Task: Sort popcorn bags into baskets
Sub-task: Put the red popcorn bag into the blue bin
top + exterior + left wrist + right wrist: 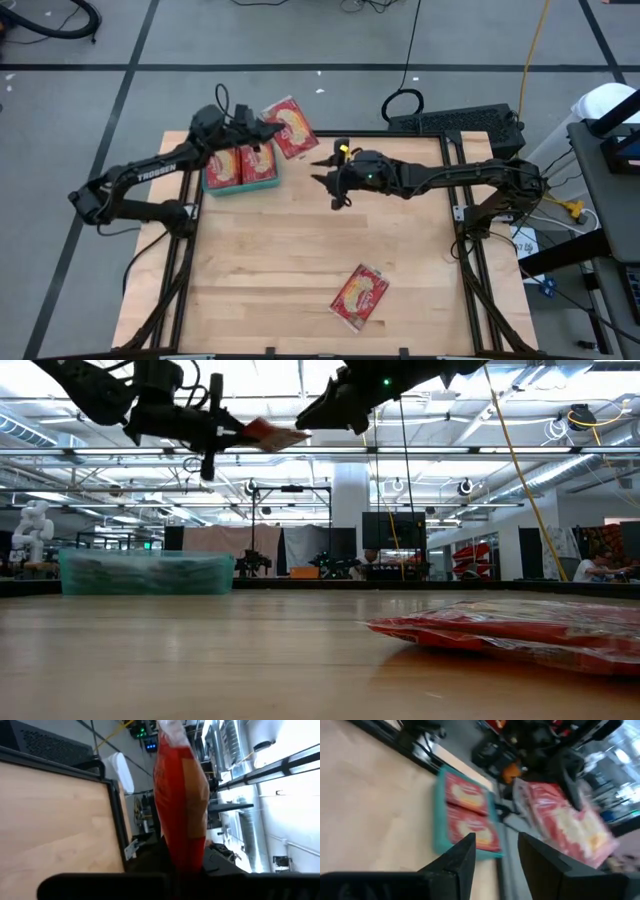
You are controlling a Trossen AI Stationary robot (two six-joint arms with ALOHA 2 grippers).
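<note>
My left gripper [258, 130] is raised over the table's far-left part, just beyond the teal basket [212, 185], and is shut on a red popcorn bag [290, 125]. The basket [147, 572] rests on the table and holds two red packets [243, 165] side by side. My right gripper [322, 170] hangs open and empty in the air to the basket's right, fingers pointing toward it; its wrist view shows the basket [439, 820] and the held bag [565, 825] ahead. One more bag [360, 297] lies flat near the table's near edge. My left gripper pinches the popcorn bag between its two fingers at the bag's end nearest the arm [186, 862]. The fingers come at it roughly level from the table's left. The bag is lifted clear and sticks out about level beyond the fingers [270, 433], its picture side up.
Bare wood lies across the table's middle and right. The lone packet [520, 630] fills the low view's near right. A black perforated box sits past the far edge, with cables on the floor. The table's metal frame edges run along both sides.
</note>
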